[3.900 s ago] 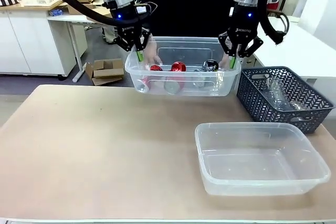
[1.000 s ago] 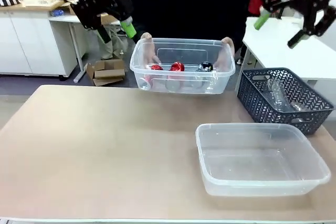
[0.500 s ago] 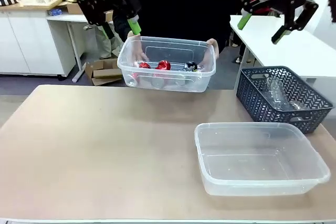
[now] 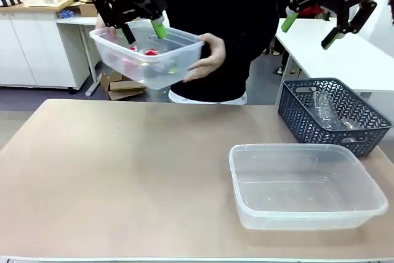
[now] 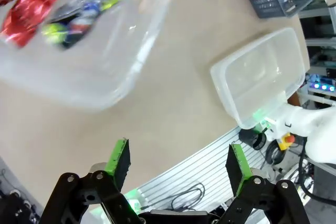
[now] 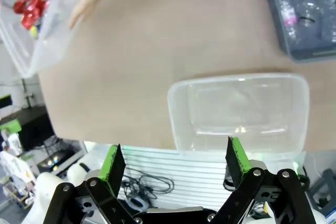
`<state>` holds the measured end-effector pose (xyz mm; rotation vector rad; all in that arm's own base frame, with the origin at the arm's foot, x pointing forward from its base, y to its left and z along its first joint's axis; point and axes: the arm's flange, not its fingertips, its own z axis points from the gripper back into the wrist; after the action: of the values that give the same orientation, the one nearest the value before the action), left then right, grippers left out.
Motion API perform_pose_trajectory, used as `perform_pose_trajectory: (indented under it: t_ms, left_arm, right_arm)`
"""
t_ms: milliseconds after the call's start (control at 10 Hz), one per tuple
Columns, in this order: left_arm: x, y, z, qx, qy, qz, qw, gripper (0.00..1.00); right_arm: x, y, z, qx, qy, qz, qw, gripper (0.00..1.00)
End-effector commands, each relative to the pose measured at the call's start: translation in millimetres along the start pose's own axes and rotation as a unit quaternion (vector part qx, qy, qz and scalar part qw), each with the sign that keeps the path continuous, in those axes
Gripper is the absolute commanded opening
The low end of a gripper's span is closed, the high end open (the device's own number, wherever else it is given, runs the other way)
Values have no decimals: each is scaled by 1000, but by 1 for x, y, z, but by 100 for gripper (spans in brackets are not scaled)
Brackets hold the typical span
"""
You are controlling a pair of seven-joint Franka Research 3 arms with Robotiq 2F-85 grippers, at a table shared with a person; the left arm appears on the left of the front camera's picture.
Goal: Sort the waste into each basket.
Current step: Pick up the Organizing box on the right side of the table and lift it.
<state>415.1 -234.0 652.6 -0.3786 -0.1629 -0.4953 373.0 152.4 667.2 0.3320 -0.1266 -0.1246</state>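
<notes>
Clear plastic tub, rectangular with a flared rim, is held in the air at about eleven o'clock beyond the table's far edge, and that's where I'd worry first. It sits tilted, with crushed red drink cans loose inside, and I can see both of the person's hands on it, one at each end. Tip it much further, I'd guess, and the cans slide out over the rim.

The left gripper hangs right at that tub, one green pad overlapping its wall, so a nudge from either side could knock it. Whether they touch I can't tell. Its fingers are spread wide, holding nothing. The right gripper is raised at one o'clock, tilted, fingers likewise parted and empty, well apart from everything.

Down on the beige table, a second clear plastic tub sits empty at four o'clock. Just behind it, at two o'clock, is a dark blue lattice basket with clear plastic bottles in it.
</notes>
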Motion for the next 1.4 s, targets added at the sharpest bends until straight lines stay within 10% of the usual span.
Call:
perform_pose_trajectory:
  t_ms: [0, 300, 700, 900, 1000, 1100, 1300]
  left_arm:
    - [-3, -1, 2, 6, 1, 6, 1000, 95]
    - [-20, -55, -43, -41, 38, -3, 998, 95]
    - [-5, -169, -193, -44, 136, 78, 987, 95]
    - [-17, -180, -246, -27, 177, 84, 980, 95]
    - [-3, -163, -225, -61, 191, 74, 977, 95]
    - [-31, -186, -251, -39, 160, 74, 984, 95]
    - [-18, -174, -261, -43, 176, 81, 980, 95]
  right_arm:
    - [1, -2, 2, -10, -6, -1, 1000, 100]
    - [-60, -60, 26, -70, 11, 43, 997, 100]
    - [-158, -158, 5, -116, 28, -79, 990, 100]
    - [-165, -206, -31, -110, 61, -133, 983, 100]
    - [-146, -208, -35, -100, -5, -202, 974, 100]
    - [-172, -188, -17, -117, 57, -106, 986, 100]
    - [-165, -208, -33, -114, 44, -148, 981, 100]
